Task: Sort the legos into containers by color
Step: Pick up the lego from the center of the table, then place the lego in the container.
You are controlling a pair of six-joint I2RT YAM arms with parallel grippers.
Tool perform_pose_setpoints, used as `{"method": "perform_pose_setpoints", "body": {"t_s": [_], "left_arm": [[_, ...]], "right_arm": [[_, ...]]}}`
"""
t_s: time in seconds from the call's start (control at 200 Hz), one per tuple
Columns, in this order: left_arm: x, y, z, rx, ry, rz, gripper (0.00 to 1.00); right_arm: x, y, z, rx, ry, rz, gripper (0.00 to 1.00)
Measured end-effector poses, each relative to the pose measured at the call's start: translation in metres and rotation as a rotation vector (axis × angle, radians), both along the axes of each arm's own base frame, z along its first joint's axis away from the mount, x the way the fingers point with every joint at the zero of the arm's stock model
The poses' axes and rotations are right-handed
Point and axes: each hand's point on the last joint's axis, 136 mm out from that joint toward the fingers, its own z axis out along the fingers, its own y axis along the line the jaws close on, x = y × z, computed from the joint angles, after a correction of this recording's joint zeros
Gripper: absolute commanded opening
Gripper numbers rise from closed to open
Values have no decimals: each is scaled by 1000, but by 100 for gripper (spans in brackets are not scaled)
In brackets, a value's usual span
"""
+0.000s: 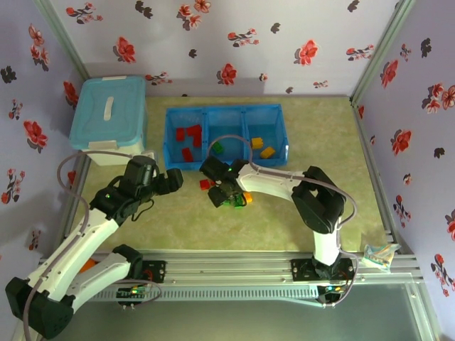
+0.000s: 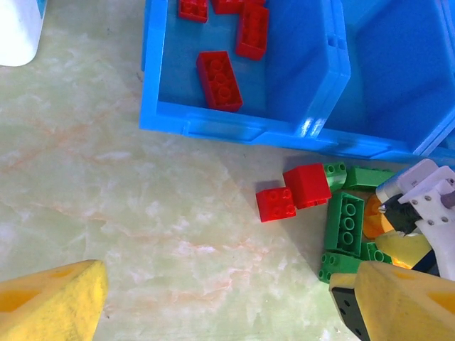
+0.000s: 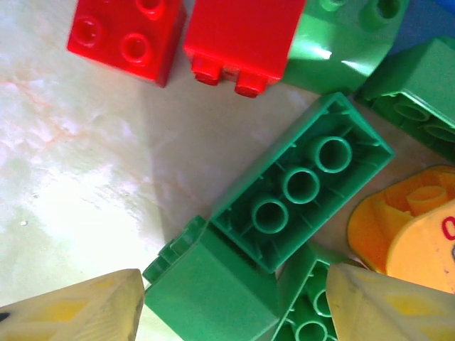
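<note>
Spread wide, my right hand [image 3: 234,316] straddles a small green plastic brick [image 3: 206,291] in the pile [image 2: 348,220] on the tabletop [image 2: 142,213], beside the translucent blue three-bin tray [image 2: 234,126]. An upturned green brick [image 3: 302,185] touches it, so closing could pinch both; my left hand [image 2: 227,309] hovers, also spread.

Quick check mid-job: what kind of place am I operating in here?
Probably a staged robot test booth, not a home: floral-papered panel walls held in aluminium frame posts, a green marbled tabletop, and an aluminium mounting rail along the near edge.
</note>
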Motion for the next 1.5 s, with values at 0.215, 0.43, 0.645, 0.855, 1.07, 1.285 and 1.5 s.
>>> {"method": "perform_pose_setpoints", "body": {"t_s": [0.215,0.43,0.645,0.855,1.07,1.285,1.5], "left_arm": [[0,0,0,0,0,0,90],[-1,0,-4,3,6,0,89],[-1,1,-5,4,6,0,88],[-7,-10,-5,18,4,-42,87],[-33,-53,-18,59,26,-180,86],[-59,-94,-48,94,84,-280,87],[-67,-132,-87,156,157,-330,88]], "right_arm": [[-19,6,-13,-29,41,44,66],[-25,10,-13,-20,52,50,47],[-24,10,-12,-17,50,34,27],[11,16,38,23,-43,11,26],[128,-1,133,204,-236,-174,25],[208,-12,128,192,-286,-273,94],[194,-11,121,150,-269,-247,99]]}}
